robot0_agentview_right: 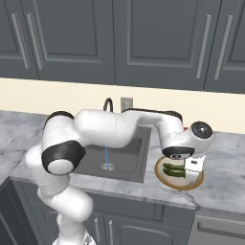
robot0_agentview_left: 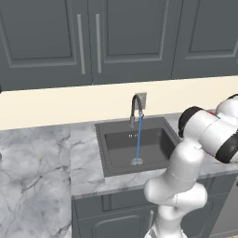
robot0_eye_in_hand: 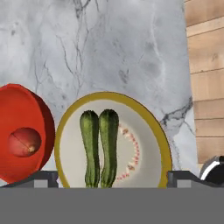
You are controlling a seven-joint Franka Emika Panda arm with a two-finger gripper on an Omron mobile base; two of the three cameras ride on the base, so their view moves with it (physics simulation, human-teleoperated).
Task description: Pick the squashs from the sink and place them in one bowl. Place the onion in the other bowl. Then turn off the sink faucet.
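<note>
Above the beige bowl (robot0_eye_in_hand: 153, 131), where both squashs (robot0_eye_in_hand: 99, 146) lie sorted from the onion (robot0_eye_in_hand: 24, 141), the gripper (robot0_eye_in_hand: 112, 177) hangs wide open, empty.

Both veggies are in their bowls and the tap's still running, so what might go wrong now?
The open gripper hangs right over the two squashes in the beige bowl; lifting away carelessly might nudge them. The red bowl holding the onion sits close beside it and might get bumped. Swinging to the faucet, the arm could miss the handle, leaving water running.
</note>
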